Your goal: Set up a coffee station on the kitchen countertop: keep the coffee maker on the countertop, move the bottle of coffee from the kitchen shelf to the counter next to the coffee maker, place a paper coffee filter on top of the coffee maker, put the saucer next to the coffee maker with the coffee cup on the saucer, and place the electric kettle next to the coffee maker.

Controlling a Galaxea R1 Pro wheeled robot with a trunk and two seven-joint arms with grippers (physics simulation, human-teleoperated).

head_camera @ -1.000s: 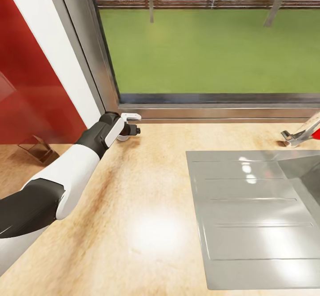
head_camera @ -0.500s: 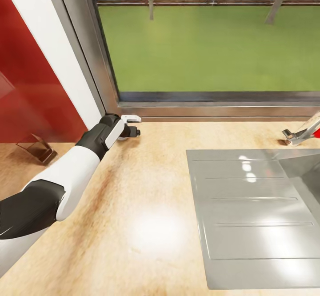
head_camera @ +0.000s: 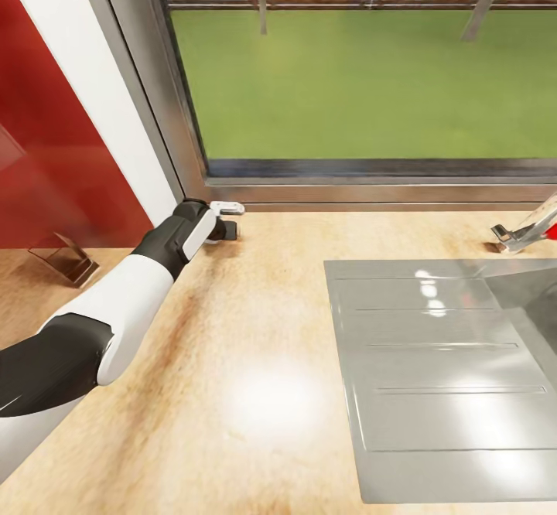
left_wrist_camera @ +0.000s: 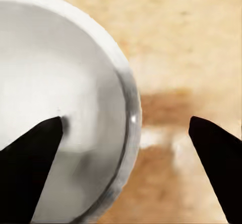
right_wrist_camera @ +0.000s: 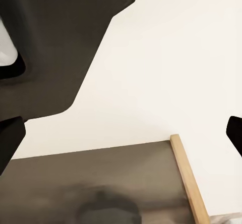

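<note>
My left arm reaches to the back of the wooden countertop (head_camera: 255,329), just under the window. Its gripper (head_camera: 227,219) is open and straddles the rim of a white round dish (left_wrist_camera: 65,98); whether that is the coffee cup or the saucer I cannot tell. One finger (left_wrist_camera: 30,168) sits over the white inside, the other (left_wrist_camera: 219,168) over bare counter. My right gripper (right_wrist_camera: 121,138) is open with nothing between its fingers, facing a white wall and dark floor. The coffee maker, bottle, filter and kettle are out of view.
A steel sink drainboard (head_camera: 433,360) takes up the counter's right side, with a faucet (head_camera: 518,235) and a red item (head_camera: 551,231) at the right edge. The window frame (head_camera: 371,190) bounds the back. A small brown stand (head_camera: 66,258) sits before the red panel (head_camera: 54,159).
My left gripper has edged slightly left and lower over the white dish, which shows less beneath it in the head view. The head view itself has shifted a little.
</note>
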